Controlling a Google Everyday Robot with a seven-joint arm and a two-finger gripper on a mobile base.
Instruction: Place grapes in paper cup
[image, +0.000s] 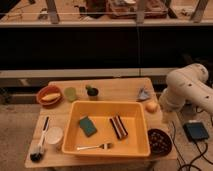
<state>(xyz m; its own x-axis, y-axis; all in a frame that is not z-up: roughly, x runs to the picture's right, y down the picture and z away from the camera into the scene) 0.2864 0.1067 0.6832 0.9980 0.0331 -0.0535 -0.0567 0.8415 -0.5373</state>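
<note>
The grapes (159, 138), a dark reddish-purple bunch, lie in a dark bowl (160, 148) at the table's front right corner. The paper cup (54, 136), short and white, stands upright at the front left, just left of the yellow tub (109, 107). Only my white arm (186, 87) shows, at the right edge beside the table, above and right of the grapes. The gripper itself is out of view.
The tub holds a green sponge (87, 126), a dark striped object (118, 126) and a fork (95, 147). Behind it stand an orange bowl (50, 95), a pale green cup (70, 93), a small green plant in a black pot, a grey object (144, 93) and a yellow-orange fruit (151, 106). A brush (40, 145) lies at the front left.
</note>
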